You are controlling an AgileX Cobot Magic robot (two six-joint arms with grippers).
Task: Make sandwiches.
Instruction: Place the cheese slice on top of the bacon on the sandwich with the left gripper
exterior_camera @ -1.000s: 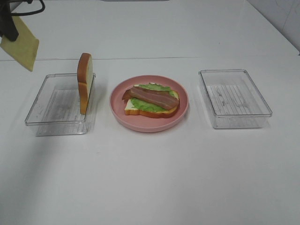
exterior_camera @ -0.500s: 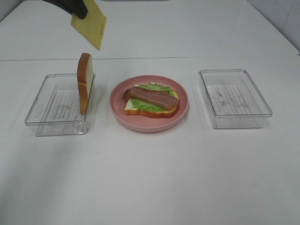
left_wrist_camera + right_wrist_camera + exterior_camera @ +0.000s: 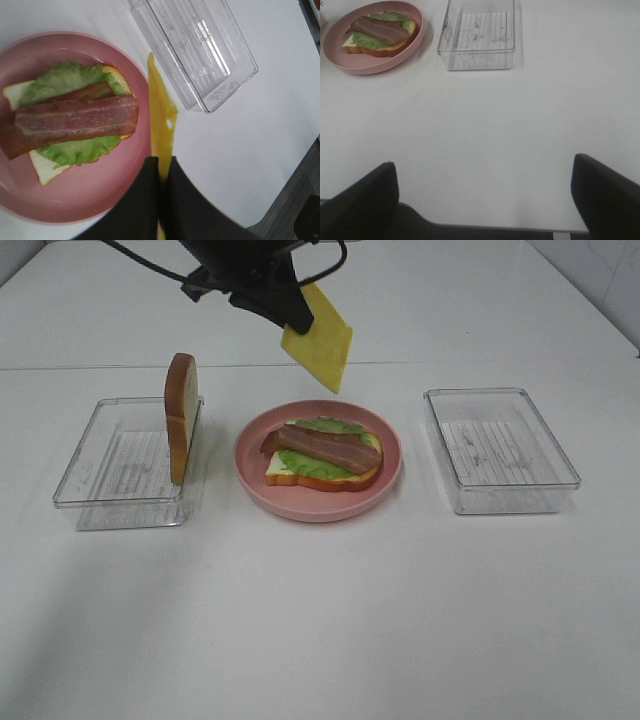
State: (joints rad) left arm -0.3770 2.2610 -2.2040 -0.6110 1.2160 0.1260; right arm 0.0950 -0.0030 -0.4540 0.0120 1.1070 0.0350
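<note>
My left gripper (image 3: 161, 167), jaws pinched shut on one corner, dangles a thin, seemingly light, floppy yellow cheese square (image 3: 318, 343) near the plate

The pink plate (image 3: 75, 195) runs off the left wrist picture's edge; the bottom bread slice (image 3: 322, 472) lies mostly hidden under lettuce (image 3: 318, 464) and bacon (image 3: 325, 447); the cheese square's (image 3: 318, 338) upper corner disappears inside the left gripper (image 3: 290, 315); the right gripper's fingers (image 3: 607, 197) are cropped.
</note>
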